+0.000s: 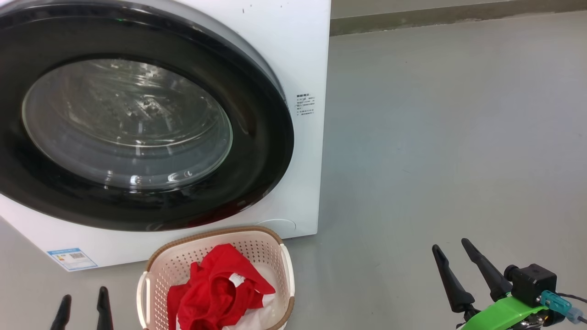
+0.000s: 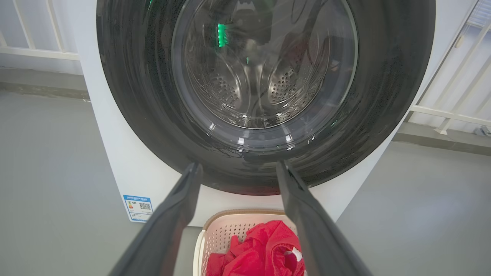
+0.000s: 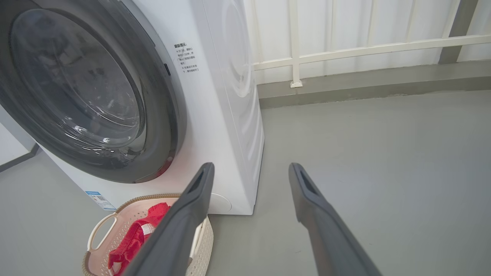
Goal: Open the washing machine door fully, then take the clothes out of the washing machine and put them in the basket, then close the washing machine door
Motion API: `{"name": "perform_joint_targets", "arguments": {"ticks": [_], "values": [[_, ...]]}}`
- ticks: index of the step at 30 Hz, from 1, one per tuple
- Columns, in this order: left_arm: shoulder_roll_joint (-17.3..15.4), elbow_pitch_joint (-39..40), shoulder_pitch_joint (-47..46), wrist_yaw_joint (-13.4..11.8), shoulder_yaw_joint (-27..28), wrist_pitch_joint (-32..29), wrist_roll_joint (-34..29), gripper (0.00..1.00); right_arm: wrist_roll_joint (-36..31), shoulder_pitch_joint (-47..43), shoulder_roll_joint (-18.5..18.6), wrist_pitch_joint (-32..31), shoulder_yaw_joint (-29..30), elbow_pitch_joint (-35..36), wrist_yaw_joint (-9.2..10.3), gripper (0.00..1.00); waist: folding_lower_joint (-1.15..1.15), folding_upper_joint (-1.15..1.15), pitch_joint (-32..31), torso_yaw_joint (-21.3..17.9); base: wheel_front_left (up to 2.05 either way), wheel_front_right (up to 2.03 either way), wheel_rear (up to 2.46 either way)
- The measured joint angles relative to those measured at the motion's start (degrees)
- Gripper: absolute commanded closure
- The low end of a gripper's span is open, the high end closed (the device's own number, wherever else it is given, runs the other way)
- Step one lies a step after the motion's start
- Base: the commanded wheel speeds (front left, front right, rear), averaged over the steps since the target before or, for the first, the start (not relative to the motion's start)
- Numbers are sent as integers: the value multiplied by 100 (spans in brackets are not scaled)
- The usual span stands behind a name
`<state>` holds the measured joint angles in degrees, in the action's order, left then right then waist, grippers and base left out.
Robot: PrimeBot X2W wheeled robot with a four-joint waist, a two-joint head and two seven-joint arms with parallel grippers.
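Note:
The washing machine [image 1: 298, 55] stands with its black-rimmed glass door [image 1: 128, 123] flat against its front; through the glass the steel drum [image 2: 261, 84] shows. Red clothes [image 1: 220, 288] with white parts lie in the cream basket [image 1: 151, 275] on the floor just below the door. My left gripper [image 1: 83, 298] is open at the lower left, beside the basket, nothing between its fingers. My right gripper [image 1: 451, 252] is open at the lower right over bare floor, well away from the machine. The door [image 3: 88, 92], basket [image 3: 99, 230] and clothes [image 3: 134, 237] also appear in the right wrist view.
Grey floor [image 1: 435, 137] spreads to the right of the machine. A white railing [image 3: 345, 50] and a low kerb run along the far wall. A small blue label [image 1: 72, 258] sits low on the machine's front.

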<state>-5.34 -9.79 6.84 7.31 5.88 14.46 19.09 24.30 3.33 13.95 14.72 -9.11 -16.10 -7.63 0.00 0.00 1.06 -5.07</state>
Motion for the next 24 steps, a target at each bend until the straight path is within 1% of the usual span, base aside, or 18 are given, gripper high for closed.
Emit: {"name": "perform_joint_targets", "arguments": {"ticks": [1,2,4,10,14,15,24], "values": [[7,10,0,0,41,0,-24,0,-1,0,0,0,5,1,0,0,0,0,3,0,0,0,0],[10,15,1,0,78,0,-35,100,-1,0,-1,0,7,1,0,100,0,0,4,-1,0,0,0],[36,-63,2,0,82,-11,-29,100,0,-5,-32,-1,3,-87,0,100,0,0,4,-3,0,0,0],[269,-397,16,0,8,-80,29,100,43,-119,-219,-29,-15,-423,0,100,0,0,4,1,0,0,0],[268,-403,15,0,9,-135,246,100,186,-129,-240,-87,22,-424,0,100,2,0,-9,20,0,0,0],[268,-404,14,0,10,-156,358,100,374,-129,-253,-110,41,-422,0,100,4,0,-15,29,0,0,0],[268,-414,-5,-1,3,-310,895,100,846,-128,-300,-256,101,-400,0,100,1,0,-8,66,0,0,0]]}}
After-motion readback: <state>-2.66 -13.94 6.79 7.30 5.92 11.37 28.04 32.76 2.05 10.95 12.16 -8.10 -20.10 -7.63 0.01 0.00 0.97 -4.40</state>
